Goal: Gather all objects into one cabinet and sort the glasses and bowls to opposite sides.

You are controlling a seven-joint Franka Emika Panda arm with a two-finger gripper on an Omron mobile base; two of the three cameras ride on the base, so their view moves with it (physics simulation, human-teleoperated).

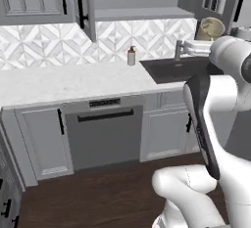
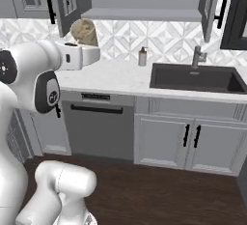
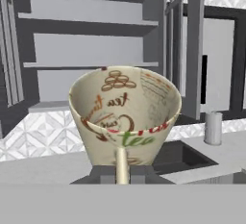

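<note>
My fingers (image 3: 122, 172) pinch shut on the handle of the pale beige tapered cup w/ mottled print (image 3: 126, 115), held above the white counter (image 2: 116, 77). Open grey wall cabinet's flat shelf (image 3: 91, 65) sits behind & above the cup, upper centre of hand view; next I'd judge lift and reach fwd.

we note a pale speckled countertop (image 1: 73, 82) running along a backsplash (image 1: 44, 43) of white and grey diamond tiles. a dark sink (image 2: 195, 78) is set into it, with a grey faucet (image 2: 198, 56) behind and a small soap dispenser (image 2: 142, 56) just beside its left end. below sit a grey dishwasher (image 2: 99, 127) with a black bar handle and pale base cabinets (image 2: 188, 139) with short black pulls. the floor (image 1: 93, 193) is dark wood plank. light is even and flat.
</note>
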